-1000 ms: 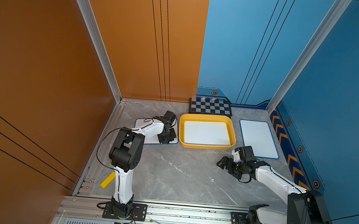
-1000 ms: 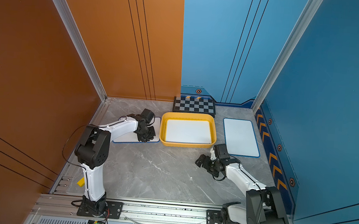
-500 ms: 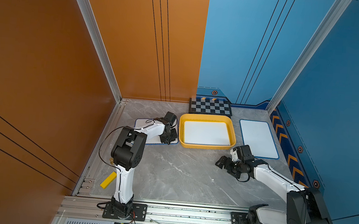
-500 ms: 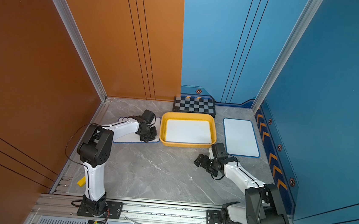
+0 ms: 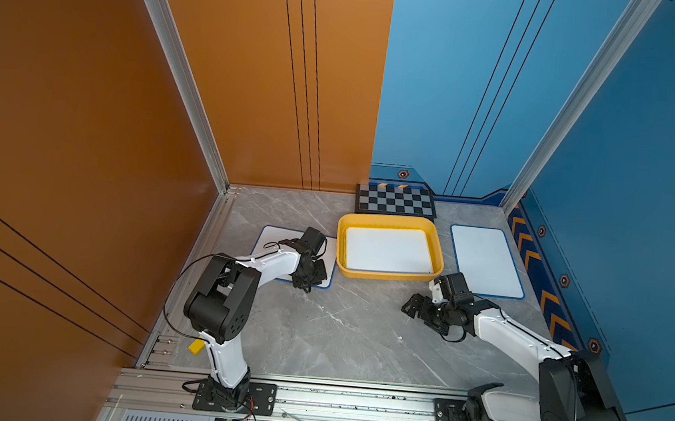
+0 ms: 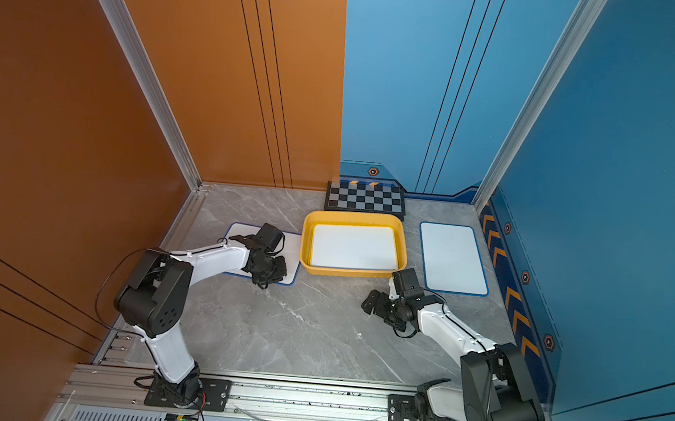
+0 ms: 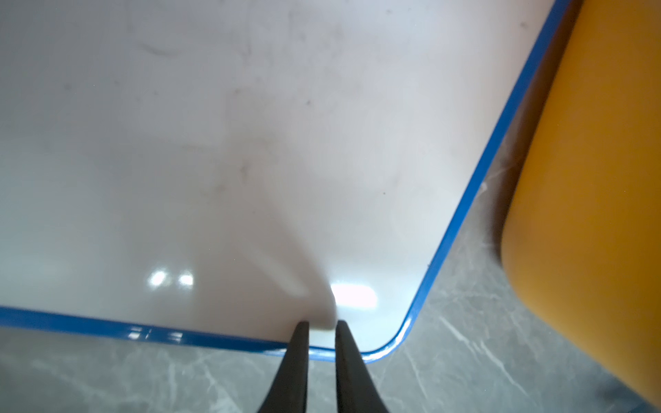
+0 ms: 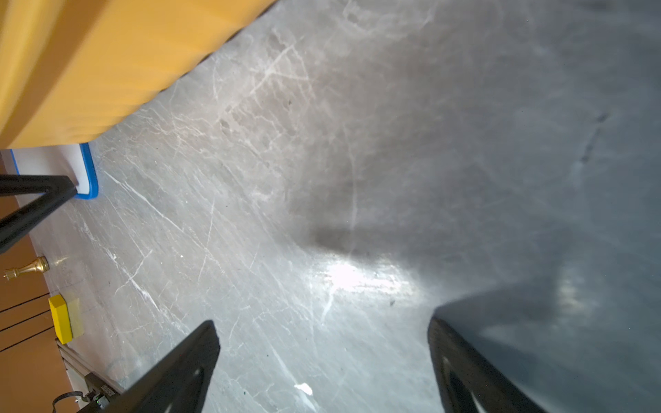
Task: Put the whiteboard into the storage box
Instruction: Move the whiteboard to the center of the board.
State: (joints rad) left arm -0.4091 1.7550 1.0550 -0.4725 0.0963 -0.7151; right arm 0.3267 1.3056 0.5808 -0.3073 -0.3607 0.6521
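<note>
- Whiteboard 1 (image 5: 270, 239) lies flat on the tabletop (image 5: 337, 336), to the left of the storage box (image 5: 389, 221). A thin strip of tabletop separates its blue rim from the yellow box wall (image 7: 590, 178).
- The left gripper (image 5: 310, 282) stands over the near edge of Whiteboard 1, close to the rounded corner nearest the box. The left arm covers much of the board in both top views.
- In the left wrist view, the left gripper (image 7: 322, 327) has both fingertips (image 7: 302, 336) across the blue rim, with their ends on the white surface (image 7: 250, 143).
- The jaws are nearly together, leaving 1 narrow slit through which the board shows. Whether they clamp the board cannot be told.
- Whiteboard 2 (image 5: 388, 249) lies flat inside the storage box.
- Whiteboard 3 (image 5: 486, 260) lies flat on the tabletop to the right of the box, apart from it.
- The right gripper (image 5: 413, 307) is over bare tabletop, just in front of the near right corner of the box. Its jaws stand wide apart with nothing between them (image 8: 322, 357). It is well apart from Whiteboard 1 and nearer to Whiteboard 3.
- A checkerboard (image 5: 395, 200) lies behind the box, at the back wall.
</note>
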